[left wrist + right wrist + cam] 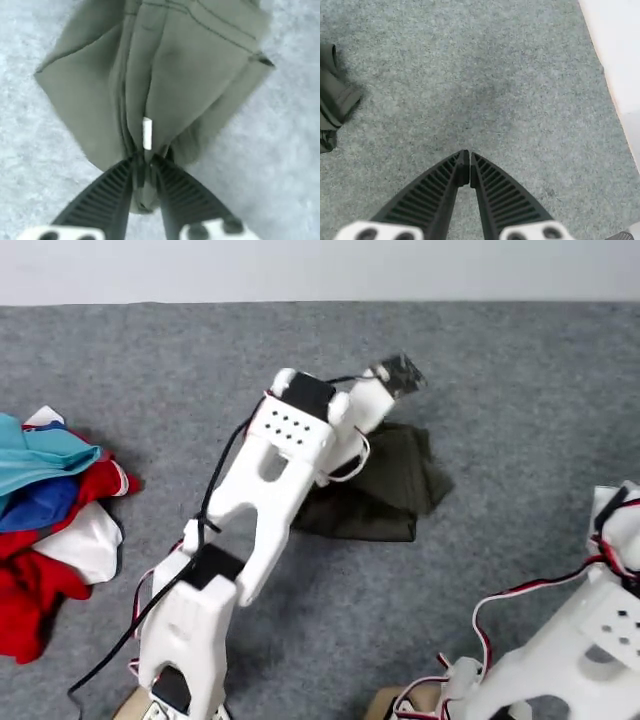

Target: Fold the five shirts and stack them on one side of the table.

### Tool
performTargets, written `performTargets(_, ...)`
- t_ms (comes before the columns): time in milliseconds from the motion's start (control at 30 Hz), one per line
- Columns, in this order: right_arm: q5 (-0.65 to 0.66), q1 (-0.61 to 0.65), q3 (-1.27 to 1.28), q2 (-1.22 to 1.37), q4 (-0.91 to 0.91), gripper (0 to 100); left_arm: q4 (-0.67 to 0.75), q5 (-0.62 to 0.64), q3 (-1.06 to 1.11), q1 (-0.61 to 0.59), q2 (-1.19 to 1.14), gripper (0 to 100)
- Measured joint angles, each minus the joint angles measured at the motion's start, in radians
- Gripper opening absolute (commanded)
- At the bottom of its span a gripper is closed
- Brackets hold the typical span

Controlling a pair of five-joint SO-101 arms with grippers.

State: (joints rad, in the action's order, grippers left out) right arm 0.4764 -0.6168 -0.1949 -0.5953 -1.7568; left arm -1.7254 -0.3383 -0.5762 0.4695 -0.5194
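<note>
An olive-green shirt [390, 490] lies partly folded on the grey carpeted table near the middle. My left arm [290, 440] stretches over it. In the left wrist view my left gripper [146, 161] is shut on a bunched edge of the olive shirt [190, 75], beside a small white tag [147, 134]. The cloth fans out from the pinch. My right gripper [466, 167] hangs shut over bare carpet with nothing in it, and the olive shirt [332, 110] shows off to one side. The right arm [600, 630] sits at the front right.
A loose pile of red, blue, teal and white shirts [50, 510] lies at the table's left edge. Grey carpet [520, 410] covers the table. A white surface [620, 40] borders the carpet in the right wrist view.
</note>
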Motion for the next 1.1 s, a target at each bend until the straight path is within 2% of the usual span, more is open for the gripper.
performTargets(200, 0.0, 0.0, 0.0, 0.0, 0.0, 1.2, 0.009, -0.037, 0.281, 0.015, 0.038, 1)
performTargets(367, 0.0, 0.0, 0.0, 0.0, 0.0, 1.4, 0.091, -0.044, 0.439, 0.04, 0.038, 10)
performTargets(533, 0.0, 0.0, 0.0, 0.0, 0.0, 1.4, 0.101, -0.005, 0.436, 0.041, 0.038, 17)
performTargets(767, 0.0, 0.029, 0.002, 0.0, 0.0, 1.4, 0.092, 0.011, 0.377, 0.041, 0.117, 18)
performTargets(933, 0.0, 0.031, 0.002, 0.0, 0.0, 1.5, 0.026, 0.011, 0.376, 0.041, 0.218, 17)
performTargets(1100, 0.0, 0.04, 0.084, 0.0, 0.0, 1.5, 0.002, 0.015, 0.376, -0.012, 0.35, 9)
